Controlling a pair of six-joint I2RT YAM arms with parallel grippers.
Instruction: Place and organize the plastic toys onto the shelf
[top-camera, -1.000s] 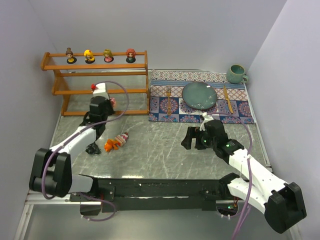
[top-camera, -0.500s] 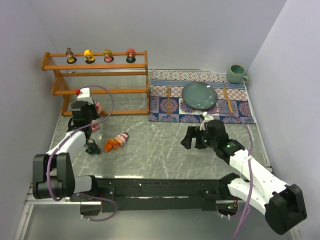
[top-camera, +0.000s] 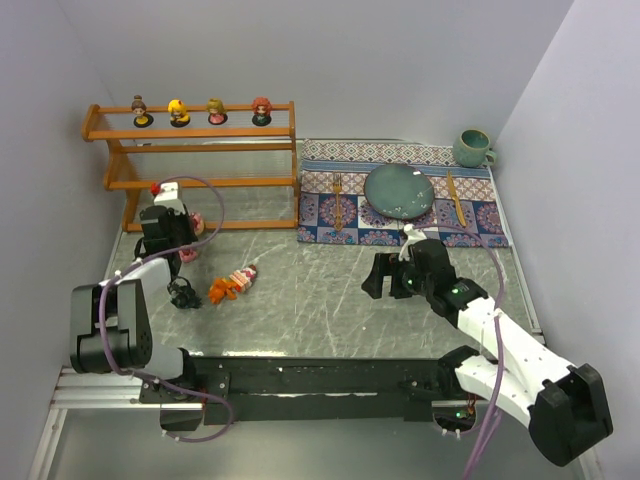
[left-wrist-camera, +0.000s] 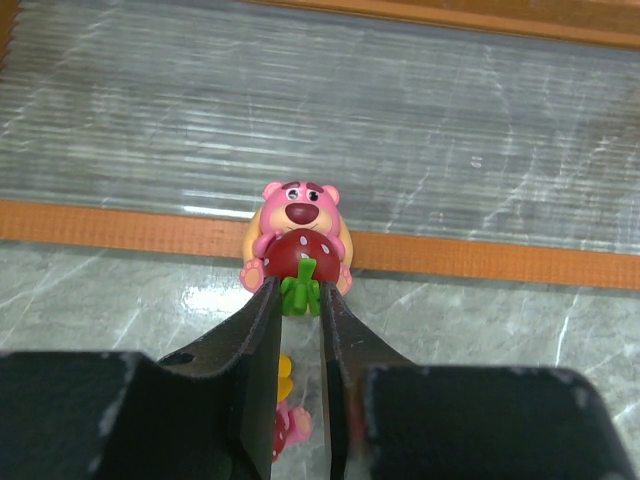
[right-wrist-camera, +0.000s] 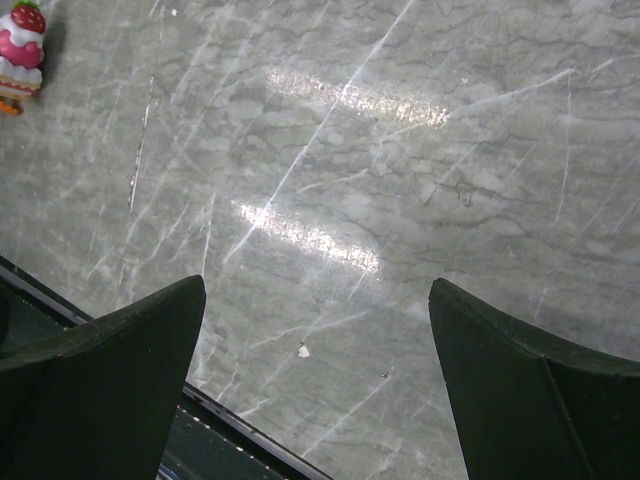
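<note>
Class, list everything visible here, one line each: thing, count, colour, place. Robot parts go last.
table: one, grey marbled, under everything
shelf: one, orange-brown, far left
dolls: four, mixed colours, in a row on the shelf's top tier
pink bear: one, pink with red strawberry, at the shelf's bottom rail
other pink toy: one, pink with red strawberry, on the table just in front of the rail
dark toy: one, near-black, on the table left of centre
orange toy: one, orange, beside the dark toy
pink-and-white toy: one, pink and white, next to the orange toy
placemat: one, blue patterned, far right
plate: one, teal, on the placemat
fork: one, gold, left of the plate
knife: one, gold, right of the plate
mug: one, teal, far right corner
left gripper: one, black, shut on the pink bear
right gripper: one, black, open above bare table
</note>
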